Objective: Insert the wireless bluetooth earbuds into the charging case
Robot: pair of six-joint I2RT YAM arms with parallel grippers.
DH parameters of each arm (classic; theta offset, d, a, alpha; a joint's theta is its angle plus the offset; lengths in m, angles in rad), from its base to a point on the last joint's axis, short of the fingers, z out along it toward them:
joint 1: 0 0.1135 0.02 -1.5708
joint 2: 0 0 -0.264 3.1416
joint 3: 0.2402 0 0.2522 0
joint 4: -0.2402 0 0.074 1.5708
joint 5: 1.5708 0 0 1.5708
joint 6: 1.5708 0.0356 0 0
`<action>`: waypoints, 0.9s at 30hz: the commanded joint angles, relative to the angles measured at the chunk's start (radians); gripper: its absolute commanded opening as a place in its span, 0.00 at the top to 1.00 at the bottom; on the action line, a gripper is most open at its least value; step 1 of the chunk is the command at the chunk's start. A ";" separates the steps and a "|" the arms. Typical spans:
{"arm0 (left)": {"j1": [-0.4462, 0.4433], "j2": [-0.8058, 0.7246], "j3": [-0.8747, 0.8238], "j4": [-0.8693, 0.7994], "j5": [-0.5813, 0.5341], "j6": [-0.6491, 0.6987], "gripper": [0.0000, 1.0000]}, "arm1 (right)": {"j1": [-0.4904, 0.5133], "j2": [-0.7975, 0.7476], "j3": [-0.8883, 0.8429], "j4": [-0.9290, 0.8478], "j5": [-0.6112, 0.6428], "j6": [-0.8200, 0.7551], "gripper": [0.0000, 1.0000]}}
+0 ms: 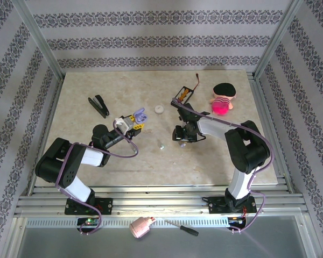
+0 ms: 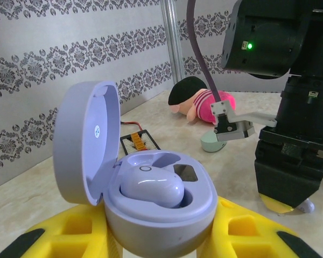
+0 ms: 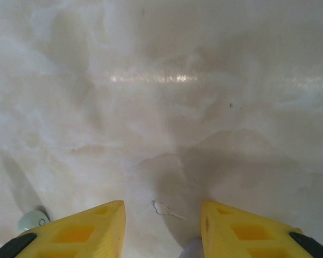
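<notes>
One earbud crosswise in charging case, lid upright; L claw pinching case, R claw spread.

My left arm rises from its base at the near edge of the table, folds at the elbow and reaches in toward the middle with the wrist tipped up. The left gripper is clamped on the charging case, one yellow finger on each side. My right arm bends high at the elbow, its forearm running left and its wrist turned down. The right gripper hangs just above the surface, fingers parted.
</notes>
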 commanded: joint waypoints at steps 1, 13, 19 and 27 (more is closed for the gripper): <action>0.008 0.000 -0.007 0.048 0.008 -0.012 0.85 | -0.003 -0.037 -0.050 -0.006 -0.038 -0.001 0.58; 0.009 0.009 -0.005 0.056 0.011 -0.013 0.85 | 0.015 -0.178 -0.177 0.013 -0.130 0.058 0.59; 0.008 0.023 -0.001 0.072 0.017 -0.022 0.85 | 0.006 -0.211 -0.152 -0.024 -0.037 0.007 0.58; 0.009 0.029 -0.002 0.079 0.022 -0.029 0.85 | -0.061 -0.099 -0.080 0.018 -0.159 -0.170 0.56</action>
